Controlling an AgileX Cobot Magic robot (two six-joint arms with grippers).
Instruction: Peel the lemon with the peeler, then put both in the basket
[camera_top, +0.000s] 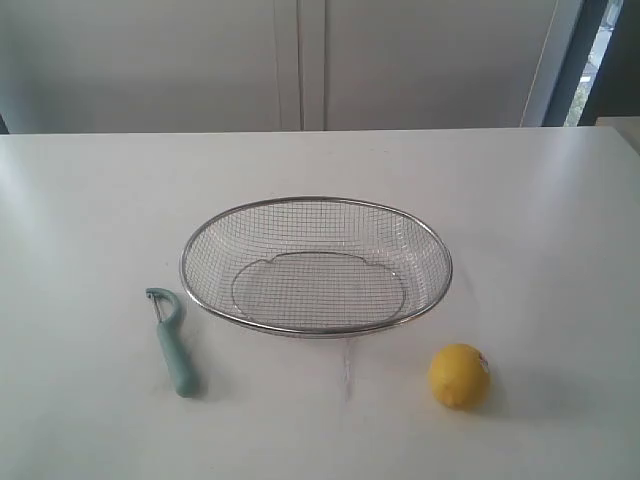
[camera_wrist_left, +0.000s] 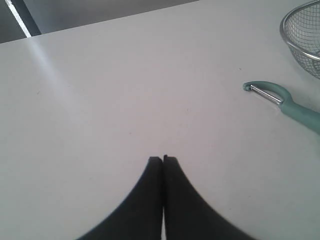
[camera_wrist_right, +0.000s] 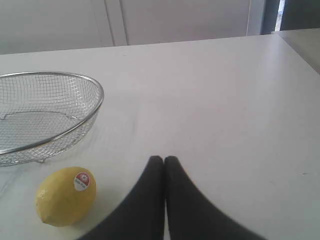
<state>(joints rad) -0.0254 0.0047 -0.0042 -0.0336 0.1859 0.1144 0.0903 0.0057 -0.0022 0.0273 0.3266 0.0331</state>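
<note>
The wire-mesh basket (camera_top: 438, 250) stands in the middle of the white table, with nothing in it. The yellow lemon (camera_top: 460, 376) with its red-and-white sticker lies in front of the basket to the right. The pale teal peeler (camera_top: 172, 343) lies in front of it to the left, looped head pointing away. Neither arm shows in the exterior view. My left gripper (camera_wrist_left: 163, 159) is shut and holds nothing, well apart from the peeler (camera_wrist_left: 285, 102). My right gripper (camera_wrist_right: 164, 159) is shut and holds nothing, beside the lemon (camera_wrist_right: 66, 195) without touching it.
The basket rim (camera_wrist_left: 283, 31) shows at the edge of the left wrist view and the basket (camera_wrist_right: 98, 97) fills one side of the right wrist view. A pale wall stands behind the table's far edge (camera_top: 320, 131).
</note>
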